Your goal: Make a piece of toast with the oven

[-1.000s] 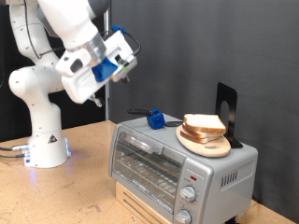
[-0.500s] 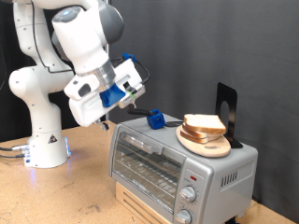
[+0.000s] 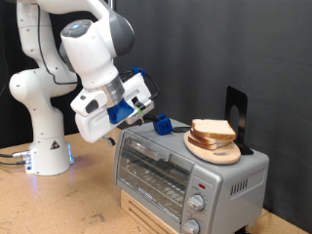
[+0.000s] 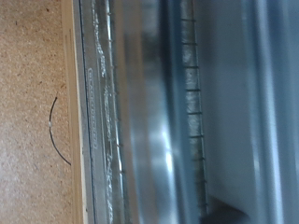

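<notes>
One arm [image 3: 58, 68] is shown above one oven [image 3: 185, 171], door shut, placed at the worktop's [image 3: 68, 205] right edge. One gripper [image 3: 115, 139] hangs by the oven's top left corner; it is open. Bread slices [image 3: 214, 130] are stacked on one wooden plate [image 3: 214, 151] on the oven; one blue object [image 3: 162, 124] is seen behind.
</notes>
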